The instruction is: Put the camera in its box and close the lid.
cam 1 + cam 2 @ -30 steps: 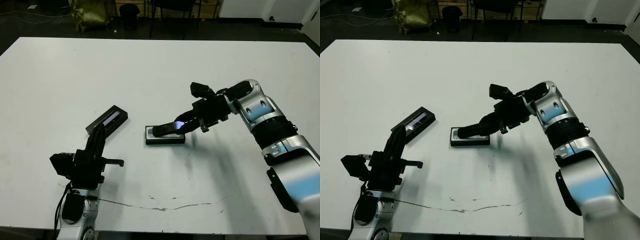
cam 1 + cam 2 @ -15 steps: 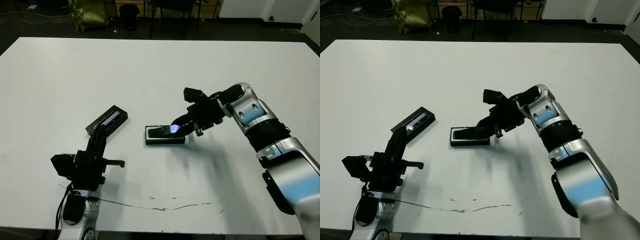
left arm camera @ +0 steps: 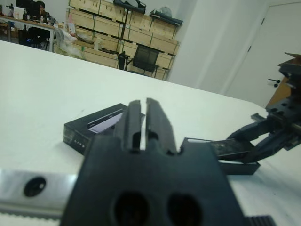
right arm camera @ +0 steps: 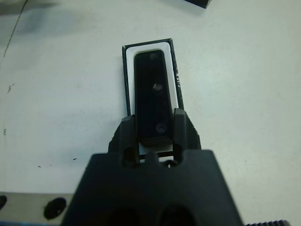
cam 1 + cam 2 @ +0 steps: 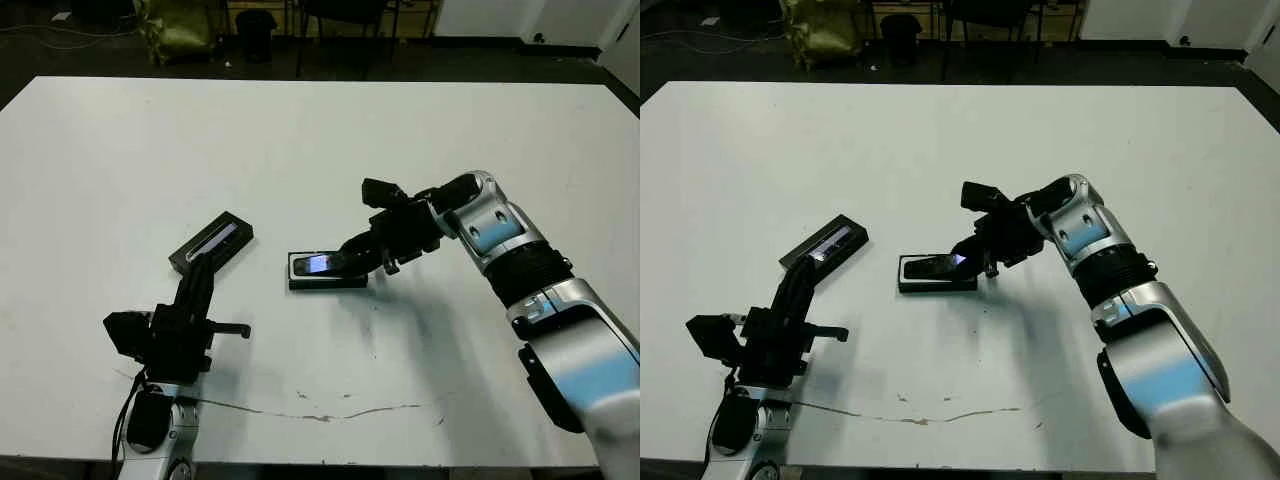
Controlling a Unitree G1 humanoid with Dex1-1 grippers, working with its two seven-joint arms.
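The box (image 5: pixel 326 284), a shallow black tray with a white lining (image 4: pixel 129 75), sits mid-table. The black camera (image 4: pixel 152 94) lies lengthwise over the lining, low in the box, with a bluish glint on it. My right gripper (image 4: pixel 154 128) is shut on the camera's near end, reaching in from the right (image 5: pixel 352 257). The lid (image 5: pixel 212 241), black with a pale stripe, lies flat to the left of the box. My left gripper (image 5: pixel 203 270) is shut on nothing, its tips just short of the lid's near edge (image 3: pixel 96 126).
Bare white table (image 5: pixel 320 150) spreads beyond the box and lid. A thin dark crack line (image 5: pixel 330 414) runs near the front edge. Chairs and a bag stand on the dark floor beyond the far edge.
My right gripper has moved left and down, bringing the camera from a tilt above the box to lie low along it. The left arm has barely moved.
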